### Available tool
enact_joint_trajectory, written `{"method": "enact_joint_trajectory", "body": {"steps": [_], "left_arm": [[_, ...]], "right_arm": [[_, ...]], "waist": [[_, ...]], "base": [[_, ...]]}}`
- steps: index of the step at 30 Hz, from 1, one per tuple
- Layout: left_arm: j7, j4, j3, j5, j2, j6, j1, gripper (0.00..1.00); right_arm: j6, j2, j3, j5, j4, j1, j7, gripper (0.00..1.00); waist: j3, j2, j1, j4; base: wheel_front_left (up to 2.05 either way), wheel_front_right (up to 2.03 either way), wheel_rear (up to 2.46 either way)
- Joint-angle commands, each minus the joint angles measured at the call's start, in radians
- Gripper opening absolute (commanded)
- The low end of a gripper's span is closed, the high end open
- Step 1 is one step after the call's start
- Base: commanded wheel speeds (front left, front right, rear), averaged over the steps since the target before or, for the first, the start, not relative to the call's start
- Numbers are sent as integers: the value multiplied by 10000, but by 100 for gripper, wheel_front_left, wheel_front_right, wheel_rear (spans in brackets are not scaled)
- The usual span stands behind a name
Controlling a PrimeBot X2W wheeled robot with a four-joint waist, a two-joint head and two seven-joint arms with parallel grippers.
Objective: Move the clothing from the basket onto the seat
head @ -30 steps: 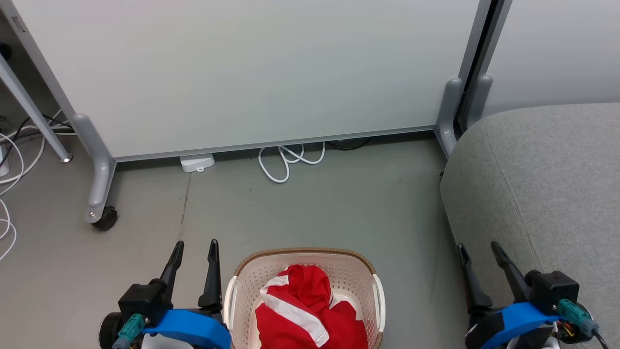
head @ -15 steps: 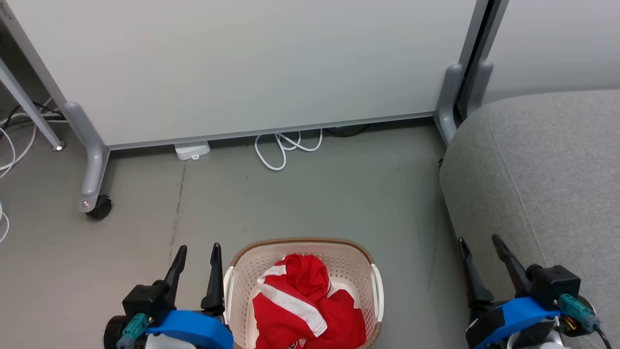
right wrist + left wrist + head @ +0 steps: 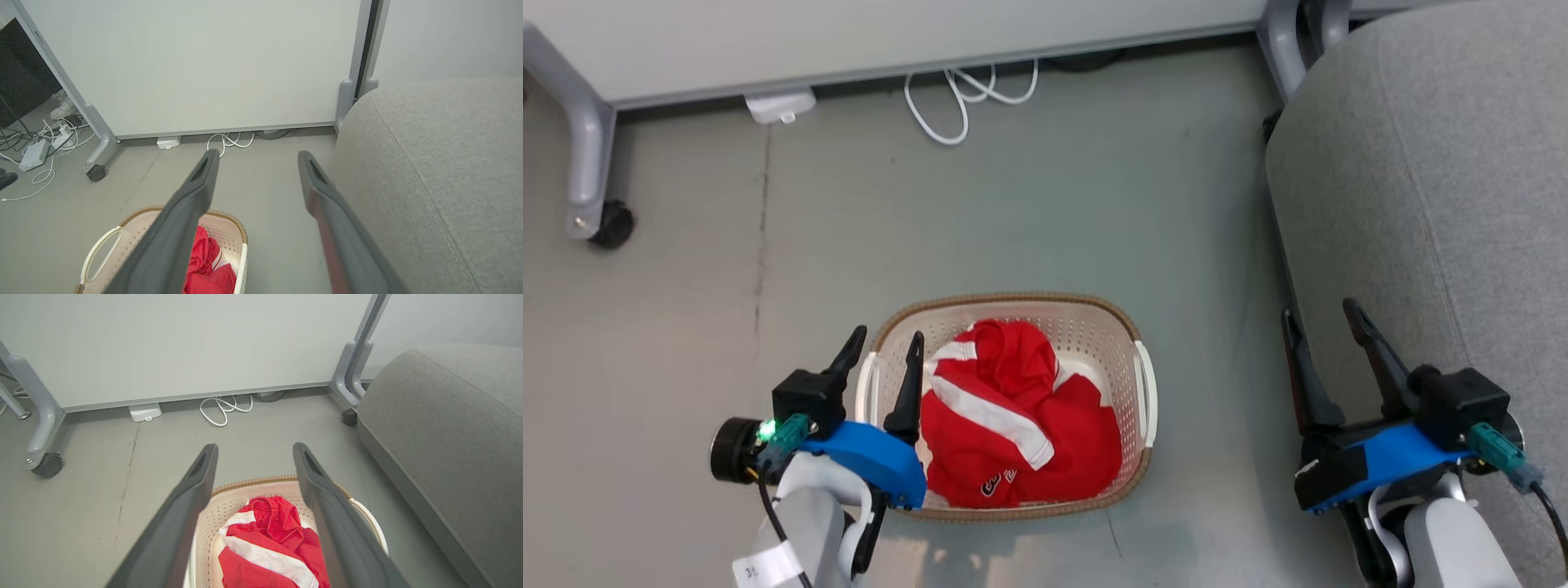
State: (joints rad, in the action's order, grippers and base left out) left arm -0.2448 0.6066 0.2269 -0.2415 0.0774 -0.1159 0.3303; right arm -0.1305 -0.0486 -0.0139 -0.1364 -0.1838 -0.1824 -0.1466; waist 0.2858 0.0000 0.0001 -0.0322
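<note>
While the light-grey seat (image 3: 1437,204) takes up the floor's (image 3: 1013,204) right edge, the cream basket (image 3: 1123,327) stands on the floor apart from it, towards the near edge. Red clothing (image 3: 1013,416) with white stripes lies bunched inside the basket. The left claw (image 3: 888,333) hangs open and empty at the basket's left handle, one finger showing on either side. The right claw (image 3: 1317,309), open and empty too, hovers beside the seat's left edge.

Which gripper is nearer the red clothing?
The left gripper, open at the cream plastic basket, beside the red striped clothing; the right gripper hovers by the grey fabric seat.
</note>
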Motion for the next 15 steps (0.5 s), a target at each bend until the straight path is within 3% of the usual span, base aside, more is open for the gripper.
{"method": "enact_joint_trajectory", "body": {"steps": [1,11,15], "left_arm": [[50,226,151,127,156,-66,454,100],[374,1692,1636,823,913,-150,2485,100],[616,2191,2768,955,1349,-144,3078,100]], "right_arm": [[-3,-33,-74,-12,66,-279,-67,100],[-4,-27,-754,-496,-103,-1448,-555,100],[-3,-26,-990,-727,-295,-1767,-787,100]], "waist": [[1141,0,-1,-310],[3196,0,-1,-1241],[3779,0,-1,-1667]], "base": [[0,0,0],[0,0,0],[0,0,0]]}}
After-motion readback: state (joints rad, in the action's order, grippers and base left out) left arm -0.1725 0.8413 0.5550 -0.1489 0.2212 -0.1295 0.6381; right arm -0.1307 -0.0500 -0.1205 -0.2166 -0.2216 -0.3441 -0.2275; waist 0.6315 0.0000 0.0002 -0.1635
